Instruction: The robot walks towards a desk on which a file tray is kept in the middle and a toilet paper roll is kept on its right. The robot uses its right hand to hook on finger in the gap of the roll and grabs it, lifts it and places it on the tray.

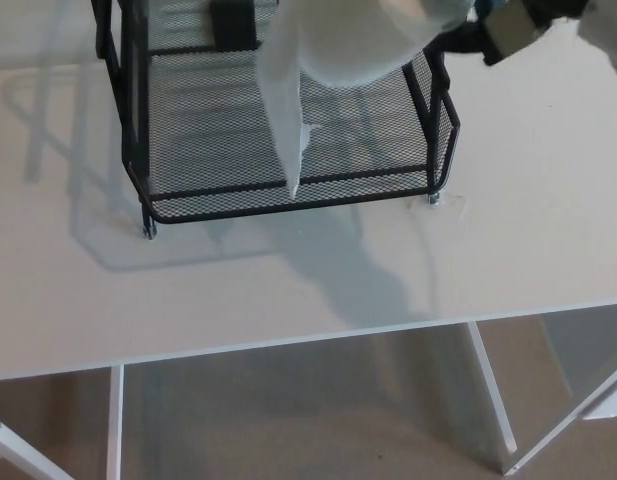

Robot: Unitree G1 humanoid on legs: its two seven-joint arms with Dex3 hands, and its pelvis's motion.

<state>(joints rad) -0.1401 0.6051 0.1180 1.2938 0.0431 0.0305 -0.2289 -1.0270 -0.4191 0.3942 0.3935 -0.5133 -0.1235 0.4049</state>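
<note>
A white toilet paper roll (363, 40) hangs in the air at the top of the head view, above the right half of the black mesh file tray (288, 205). A loose tail of paper (288, 120) dangles from it down to the tray's front rim. My right hand (463, 38) comes in from the top right and holds the roll's right side; only a black part of the hand and the pale wrist show. The roll hides its fingers. My left hand is out of the picture.
The tray stands on a white desk (288, 290) whose front edge runs across the lower middle. Below it are white desk legs (493, 400) and beige floor. A black block (233, 25) sits at the tray's back.
</note>
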